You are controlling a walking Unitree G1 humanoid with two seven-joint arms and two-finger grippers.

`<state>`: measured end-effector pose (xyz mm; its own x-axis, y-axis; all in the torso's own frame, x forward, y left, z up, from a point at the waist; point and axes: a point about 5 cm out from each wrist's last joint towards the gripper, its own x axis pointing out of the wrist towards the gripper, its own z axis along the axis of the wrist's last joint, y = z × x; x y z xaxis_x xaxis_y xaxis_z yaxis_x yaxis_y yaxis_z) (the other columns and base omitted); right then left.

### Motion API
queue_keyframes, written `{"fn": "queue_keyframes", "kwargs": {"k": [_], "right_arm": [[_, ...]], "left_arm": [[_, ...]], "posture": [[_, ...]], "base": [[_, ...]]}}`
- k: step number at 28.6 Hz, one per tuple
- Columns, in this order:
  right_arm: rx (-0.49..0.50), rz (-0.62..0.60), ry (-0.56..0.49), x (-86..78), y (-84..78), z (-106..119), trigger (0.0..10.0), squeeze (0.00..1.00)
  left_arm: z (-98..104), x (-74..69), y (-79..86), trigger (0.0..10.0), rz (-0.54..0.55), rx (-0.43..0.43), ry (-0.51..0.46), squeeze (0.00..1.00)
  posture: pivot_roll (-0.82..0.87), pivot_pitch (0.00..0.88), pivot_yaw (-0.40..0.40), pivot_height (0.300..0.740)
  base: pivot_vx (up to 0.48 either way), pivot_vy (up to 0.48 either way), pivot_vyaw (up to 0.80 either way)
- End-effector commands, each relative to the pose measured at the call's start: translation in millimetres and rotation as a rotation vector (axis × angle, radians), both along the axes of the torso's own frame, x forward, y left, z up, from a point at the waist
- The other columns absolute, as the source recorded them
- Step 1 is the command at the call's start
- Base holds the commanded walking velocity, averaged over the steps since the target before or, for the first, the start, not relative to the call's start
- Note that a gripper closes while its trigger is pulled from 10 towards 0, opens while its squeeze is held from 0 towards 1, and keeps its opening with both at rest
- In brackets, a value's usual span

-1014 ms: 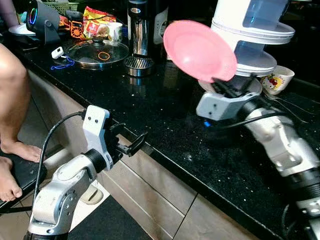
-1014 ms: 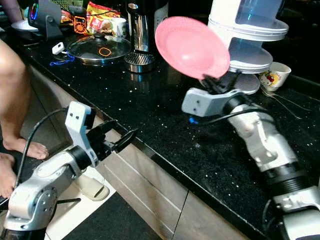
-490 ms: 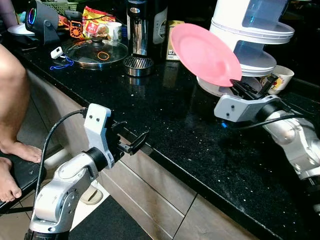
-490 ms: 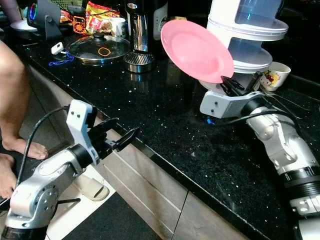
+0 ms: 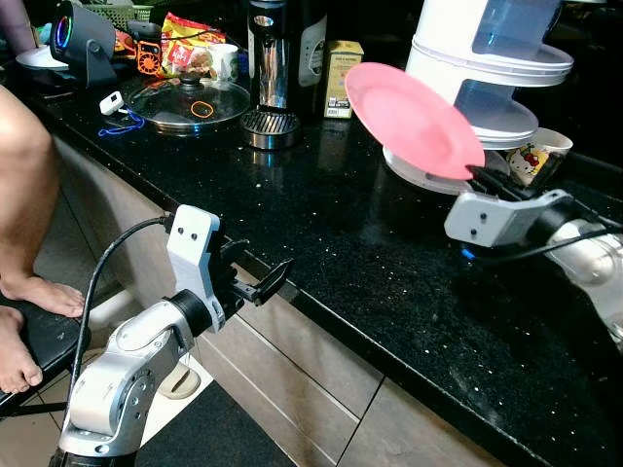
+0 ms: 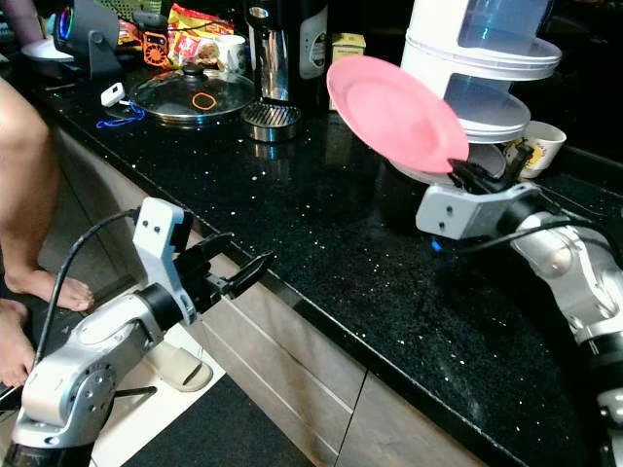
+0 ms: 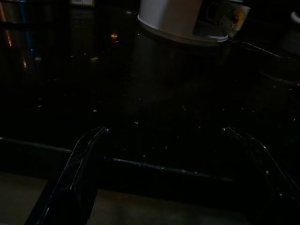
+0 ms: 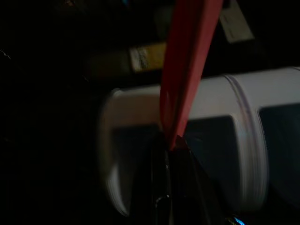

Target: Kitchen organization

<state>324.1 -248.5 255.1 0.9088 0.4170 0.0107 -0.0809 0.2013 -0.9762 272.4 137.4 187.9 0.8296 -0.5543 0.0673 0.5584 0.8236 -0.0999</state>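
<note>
Pink plate (image 5: pixel 415 119) pinched edgewise by right end effector (image 5: pixel 484 178); labels unreadable.

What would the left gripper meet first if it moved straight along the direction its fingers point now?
Probably the white tiered container; the left gripper points across bare black countertop toward it, though depth is unclear.

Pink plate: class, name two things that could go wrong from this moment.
1. The right gripper pinches the pink plate only by its lower rim, tilted in the air; it might slip and fall onto the black counter.
2. The plate sits close to the white tiered appliance and the printed mug; a swing could knock either.
</note>
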Motion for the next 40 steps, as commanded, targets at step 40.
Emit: {"fn": "queue_keyframes", "kwargs": {"k": [40], "right_arm": [[0.311,0.28,0.24,-28.1,27.5,25.5,10.0,0.0]], "left_arm": [[0.3,0.9,-1.7,10.0,-0.025,0.028,-0.006,0.0]], "posture": [[0.06,0.0,-0.031,0.74]], "base": [[0.0,0.0,-0.31]]}}
